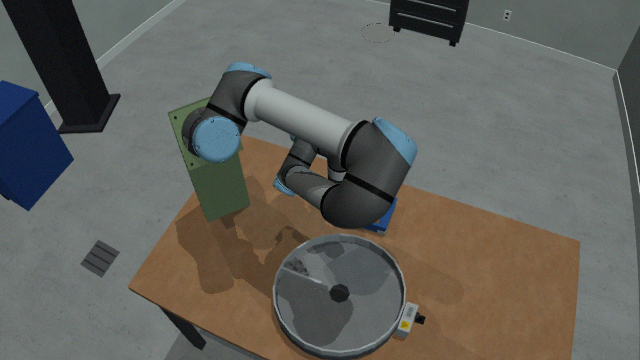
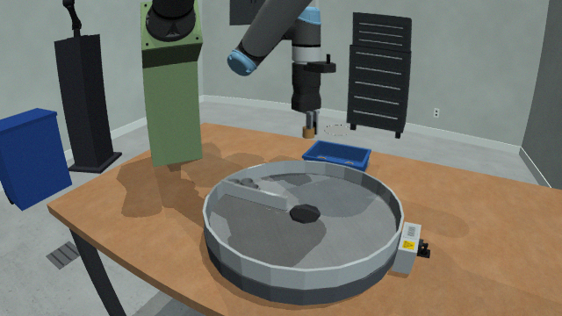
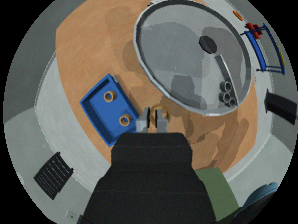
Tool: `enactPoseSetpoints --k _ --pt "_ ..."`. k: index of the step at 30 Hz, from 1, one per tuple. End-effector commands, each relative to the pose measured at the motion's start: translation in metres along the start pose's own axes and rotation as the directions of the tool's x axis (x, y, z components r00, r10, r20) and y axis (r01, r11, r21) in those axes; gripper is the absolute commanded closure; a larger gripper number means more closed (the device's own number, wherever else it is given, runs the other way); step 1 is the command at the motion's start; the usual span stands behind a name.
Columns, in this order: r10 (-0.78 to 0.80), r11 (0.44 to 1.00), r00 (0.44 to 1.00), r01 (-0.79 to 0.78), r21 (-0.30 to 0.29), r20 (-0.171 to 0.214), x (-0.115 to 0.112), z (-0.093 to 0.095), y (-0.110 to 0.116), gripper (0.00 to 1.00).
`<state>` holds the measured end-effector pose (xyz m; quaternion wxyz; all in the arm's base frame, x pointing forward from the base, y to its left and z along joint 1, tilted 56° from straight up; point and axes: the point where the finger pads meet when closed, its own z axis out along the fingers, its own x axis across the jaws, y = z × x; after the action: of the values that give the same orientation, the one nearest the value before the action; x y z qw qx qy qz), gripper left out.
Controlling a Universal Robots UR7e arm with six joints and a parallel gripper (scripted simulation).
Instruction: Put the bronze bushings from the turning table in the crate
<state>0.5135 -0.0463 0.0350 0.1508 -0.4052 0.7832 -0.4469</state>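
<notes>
The hand (image 2: 312,124) (image 3: 152,113), fingers fairly narrow, grips a bronze bushing (image 2: 308,132) (image 3: 159,115) above the table (image 1: 480,240) (image 2: 457,184) (image 3: 82,47).
</notes>
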Motion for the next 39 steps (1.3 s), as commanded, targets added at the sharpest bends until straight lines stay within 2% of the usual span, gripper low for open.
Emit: enactPoseSetpoints --k 1,7,12,24,29,39 --pt "0.002 1.0 1.0 -0.002 -0.002 -0.007 -0.008 0.001 0.001 1.0" --pt "0.002 1.0 1.0 -0.002 -0.002 -0.007 -0.008 0.001 0.001 1.0" --pt "0.002 1.0 1.0 -0.002 -0.002 -0.005 -0.063 0.001 0.012 1.0" --pt "0.002 1.0 1.0 -0.002 -0.002 -0.005 -0.063 0.001 0.012 1.0" --pt "0.001 1.0 1.0 -0.001 -0.001 -0.004 -0.117 0.0 0.023 1.0" --pt "0.001 1.0 1.0 -0.001 -0.001 -0.004 -0.117 0.0 0.023 1.0"
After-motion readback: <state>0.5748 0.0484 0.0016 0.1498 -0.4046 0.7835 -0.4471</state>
